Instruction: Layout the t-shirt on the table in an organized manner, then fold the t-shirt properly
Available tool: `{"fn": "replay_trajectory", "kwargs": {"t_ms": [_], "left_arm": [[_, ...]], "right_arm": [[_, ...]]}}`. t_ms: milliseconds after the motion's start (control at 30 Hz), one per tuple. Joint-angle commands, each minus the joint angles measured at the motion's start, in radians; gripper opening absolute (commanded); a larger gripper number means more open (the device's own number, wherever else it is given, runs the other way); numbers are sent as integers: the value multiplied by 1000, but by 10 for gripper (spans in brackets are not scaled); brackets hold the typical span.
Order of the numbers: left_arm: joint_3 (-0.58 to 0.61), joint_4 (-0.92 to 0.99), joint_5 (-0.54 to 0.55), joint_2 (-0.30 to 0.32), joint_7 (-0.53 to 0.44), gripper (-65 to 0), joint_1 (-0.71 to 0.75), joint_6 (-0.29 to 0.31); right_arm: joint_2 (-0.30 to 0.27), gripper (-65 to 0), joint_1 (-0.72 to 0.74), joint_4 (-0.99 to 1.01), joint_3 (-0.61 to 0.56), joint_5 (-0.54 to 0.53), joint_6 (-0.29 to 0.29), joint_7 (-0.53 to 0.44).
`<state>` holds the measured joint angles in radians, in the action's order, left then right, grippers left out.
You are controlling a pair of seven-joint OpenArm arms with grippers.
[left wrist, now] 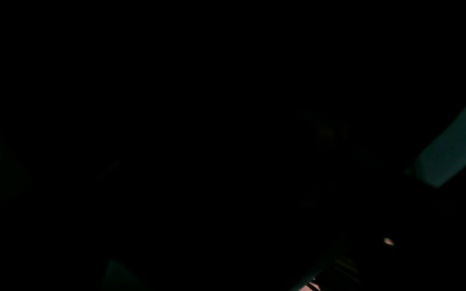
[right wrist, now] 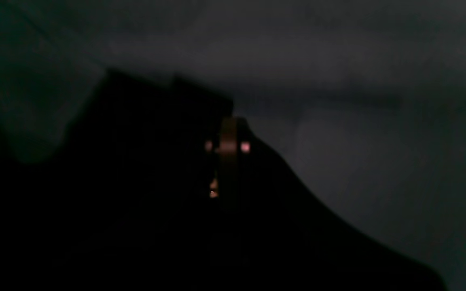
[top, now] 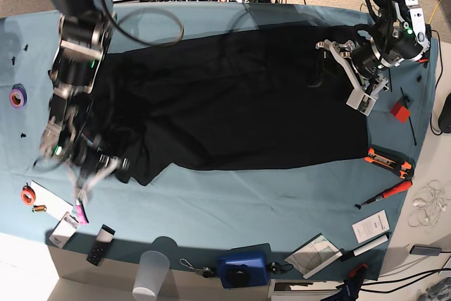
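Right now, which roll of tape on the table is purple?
The purple tape roll, at the table's left edge in the base view; the orange tape roll lies nearer the camera.

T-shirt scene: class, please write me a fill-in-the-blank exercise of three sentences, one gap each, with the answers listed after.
1. The t-shirt spread on the table is ____ in colour.
2. The cloth covering the table is ____.
3. The plastic cup at the table's near edge lies on its ____.

Missing words: black; teal-blue; side
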<state>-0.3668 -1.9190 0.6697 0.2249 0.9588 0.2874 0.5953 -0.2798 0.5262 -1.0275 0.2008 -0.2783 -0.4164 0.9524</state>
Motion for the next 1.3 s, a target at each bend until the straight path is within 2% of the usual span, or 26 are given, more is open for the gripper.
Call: {"fn": "replay_trajectory", "kwargs": {"t_ms": [0, 167, 300, 433, 500, 533, 600, 667, 767, 833, 967, 1267], "left_arm": [[-3, -16, 19, 8, -26, -208, -5, 0], [-3, -16, 18, 8, -26, -208, -5, 0], [-3, -16, 18, 8, -59, -208, -8, 0], [-3, -16, 14, 8, -59, -208, -8, 0], [-3, -16, 14, 8, -58, -208, -8, 0], [-3, -16, 14, 8, -58, -208, -8, 0], [-3, -16, 14, 8, -59, -208, -8, 0], [-3, -16, 14, 8, -59, -208, -8, 0], [-3, -16, 14, 8, -59, -208, -8, 0], [-3, -16, 14, 8, -58, -208, -8, 0], [-3, -16, 14, 8, -59, -208, -8, 0], [-3, -16, 15, 8, -62, -208, -8, 0]], "right_arm": [[-14, -650, 43, -39, 3, -13, -6, -22], [-14, -650, 64, -140, 3, -12, -6, -55], [-14, -650, 64, -173, 3, -11, -6, -46], [-14, -650, 52, -173, 3, 14, -6, 14], [-17, -650, 53, -173, 3, 17, -10, 76], [-17, -650, 54, -173, 3, 13, -29, 110], [-17, -553, 56, -173, 3, 13, -69, 160], [-17, -463, 56, -173, 3, 7, -84, 177], [-17, -447, 56, -173, 3, 14, -76, 186], [-17, -447, 49, -164, 3, 18, -59, 137], [-17, -448, 55, -58, 3, 66, 23, 5], [-16, -448, 61, 103, 3, 51, 33, -21]]}}
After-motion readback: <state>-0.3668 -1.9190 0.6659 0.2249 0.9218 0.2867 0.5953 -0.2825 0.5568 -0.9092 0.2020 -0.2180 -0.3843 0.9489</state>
